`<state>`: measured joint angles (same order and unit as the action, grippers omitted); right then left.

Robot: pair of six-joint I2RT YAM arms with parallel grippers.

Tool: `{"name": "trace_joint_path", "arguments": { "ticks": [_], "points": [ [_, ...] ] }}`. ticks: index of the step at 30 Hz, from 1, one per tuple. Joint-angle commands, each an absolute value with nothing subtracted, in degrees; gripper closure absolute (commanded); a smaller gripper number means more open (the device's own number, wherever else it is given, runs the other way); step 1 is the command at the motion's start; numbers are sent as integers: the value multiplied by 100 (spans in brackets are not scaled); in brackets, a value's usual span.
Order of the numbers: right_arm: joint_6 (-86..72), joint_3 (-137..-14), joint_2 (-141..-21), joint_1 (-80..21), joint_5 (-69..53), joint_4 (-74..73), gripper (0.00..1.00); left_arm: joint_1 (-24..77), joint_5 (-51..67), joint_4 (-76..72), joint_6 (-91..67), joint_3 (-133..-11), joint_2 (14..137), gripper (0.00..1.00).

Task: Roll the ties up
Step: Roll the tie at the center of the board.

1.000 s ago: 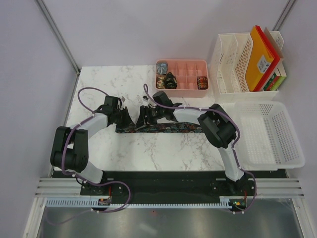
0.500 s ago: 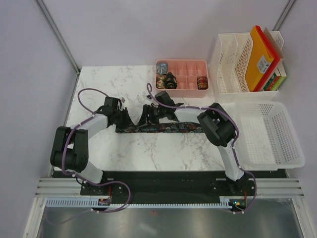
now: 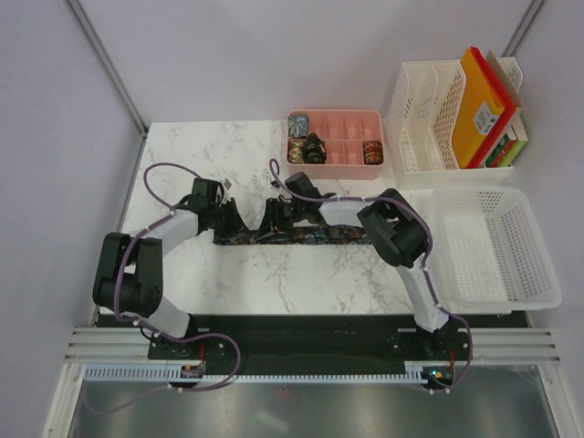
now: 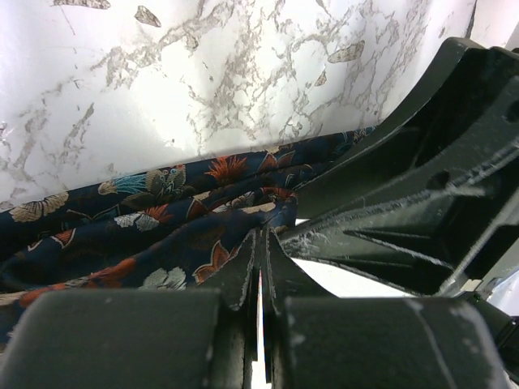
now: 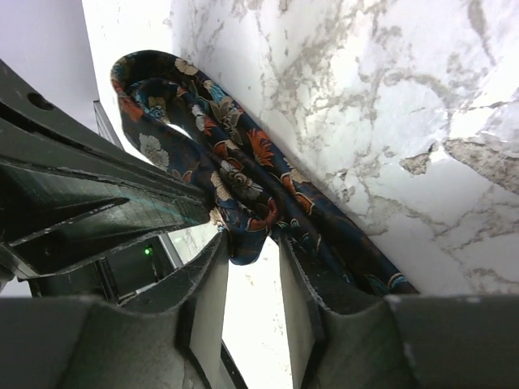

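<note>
Bare marble table [image 3: 301, 274] before the tie [image 3: 310, 235]; pink tray [image 3: 336, 112] stands behind.

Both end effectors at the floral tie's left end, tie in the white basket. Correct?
No: top external view shows the floral tie on the marble table, not in the white basket. Left end effector and right end effector are at its left end.

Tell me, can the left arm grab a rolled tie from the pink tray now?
Probably not yet. The left gripper is shut on the flowery tie on the table, so it must let go first. The pink tray sits farther back, with the right gripper close to the way.
</note>
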<state>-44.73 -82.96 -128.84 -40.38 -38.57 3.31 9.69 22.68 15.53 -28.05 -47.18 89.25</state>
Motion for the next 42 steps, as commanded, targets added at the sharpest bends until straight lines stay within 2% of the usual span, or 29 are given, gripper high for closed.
{"name": "trace_joint_path", "arguments": {
  "ticks": [1, 8, 11, 16, 27, 33, 39, 42],
  "points": [
    [-4438, -8508, -12982, -4069, -3858, 440, 64, 914, 2373, 1354, -2900, -4650, 8877, 98],
    [-4456, -8613, -12832, -4069, -3955, 475, 85, 853, 2443, 1354, -2892, -4684, 8824, 98],
    [-4447, -8684, -12788, -4069, -3946, 483, 93, 817, 2487, 1371, -2857, -4658, 8658, 94],
    [-4342, -8710, -12806, -4069, -3902, 457, 97, 695, 2514, 1529, -2769, -4693, 8394, 87],
    [-4008, -8798, -12920, -4034, -3735, 220, 100, 132, 2313, 2162, -2136, -4711, 8718, 90],
    [-3955, -8824, -12815, -4008, -3797, 53, 90, 106, 2101, 2189, -2092, -4781, 9167, 92],
    [-3578, -9113, -12472, -3929, -3859, -448, 54, 105, 2118, 2162, -2136, -4825, 9404, 92],
    [-3542, -9211, -12331, -3885, -3893, -510, 52, 105, 2066, 2162, -2127, -4808, 9387, 93]
  ]
}}
